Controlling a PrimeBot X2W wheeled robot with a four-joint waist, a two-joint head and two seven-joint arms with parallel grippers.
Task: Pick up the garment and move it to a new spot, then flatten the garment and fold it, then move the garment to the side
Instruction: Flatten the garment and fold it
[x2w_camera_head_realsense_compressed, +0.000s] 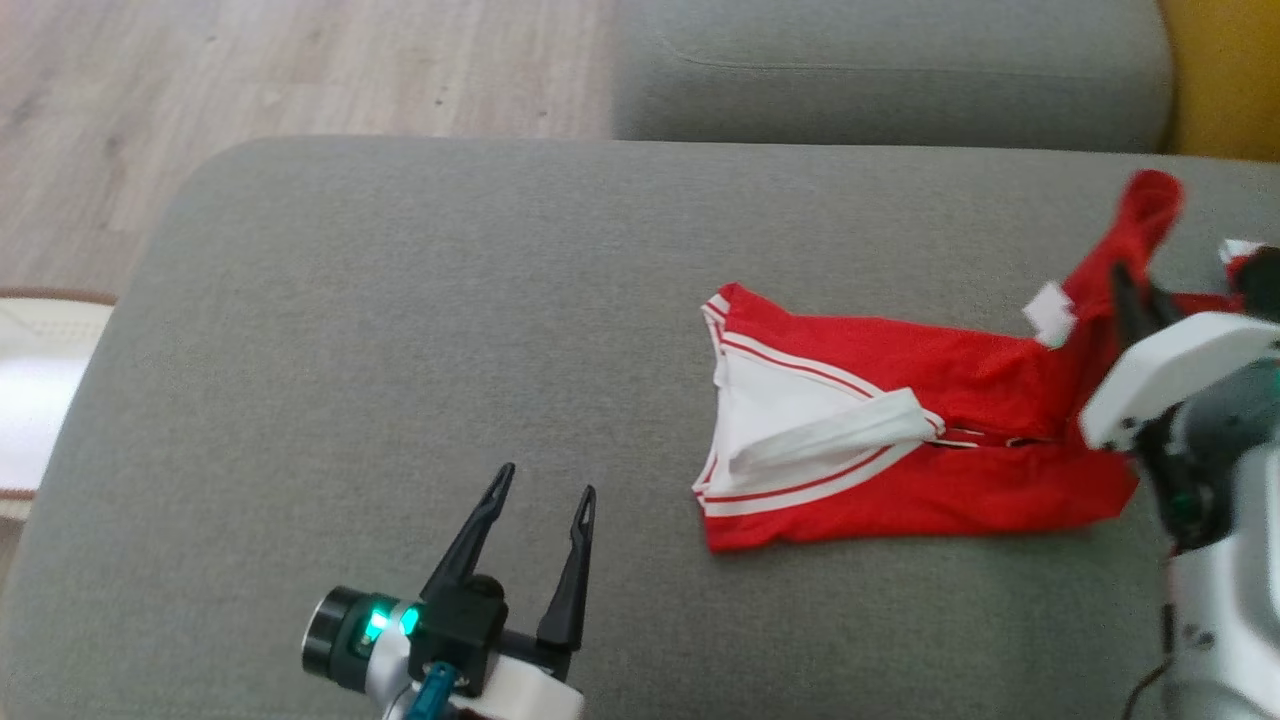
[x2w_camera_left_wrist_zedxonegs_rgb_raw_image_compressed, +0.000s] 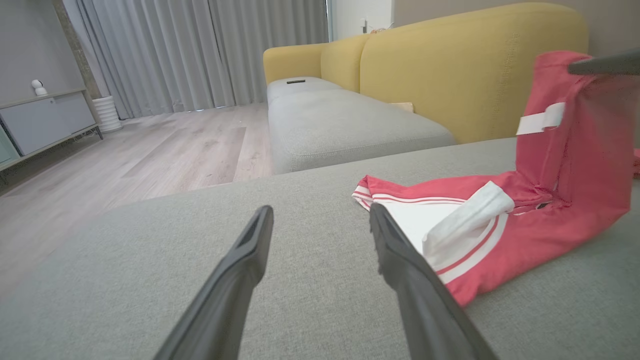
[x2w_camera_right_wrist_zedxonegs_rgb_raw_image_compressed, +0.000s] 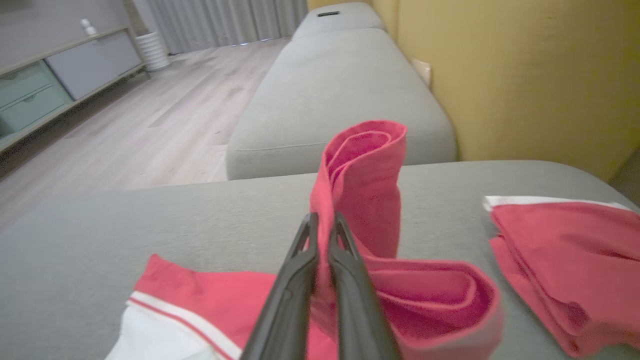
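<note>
On the wide grey sofa cushion (x2w_camera_head_realsense_compressed: 400, 330), the garment (x2w_camera_head_realsense_compressed: 950, 360) lies toward the robot's right side. It is red with a white panel and white stripes. Most of it is spread flat, its striped end pointing to the middle of the cushion.

Its right end is lifted off the cushion. The right hand (x2w_camera_right_wrist_zedxonegs_rgb_raw_image_compressed: 324, 220) is clenched on a fold of the red cloth, its two dark fingers pressed together with the fabric pinched between them. The cloth rises past the fingertips in a rolled loop. A small white patch (x2w_camera_head_realsense_compressed: 1050, 312) shows on the raised part.

In the right wrist view a second red piece (x2w_camera_right_wrist_zedxonegs_rgb_raw_image_compressed: 565, 250) with a white edge lies flat just to the right. I cannot tell whether it belongs to the same garment.

The left hand (x2w_camera_head_realsense_compressed: 548, 478) is at the lower left of the head view — fingers spread wide, grasping nothing. It is over bare cushion, near the striped end of the garment but apart from it.

Beyond the cushion lies a second grey cushion (x2w_camera_head_realsense_compressed: 880, 80), with a yellow backrest (x2w_camera_left_wrist_zedxonegs_rgb_raw_image_compressed: 450, 65) beside it. A wooden floor (x2w_camera_head_realsense_compressed: 250, 70) runs off to pale curtains (x2w_camera_left_wrist_zedxonegs_rgb_raw_image_compressed: 200, 50) and a low grey cabinet (x2w_camera_left_wrist_zedxonegs_rgb_raw_image_compressed: 45, 120).
</note>
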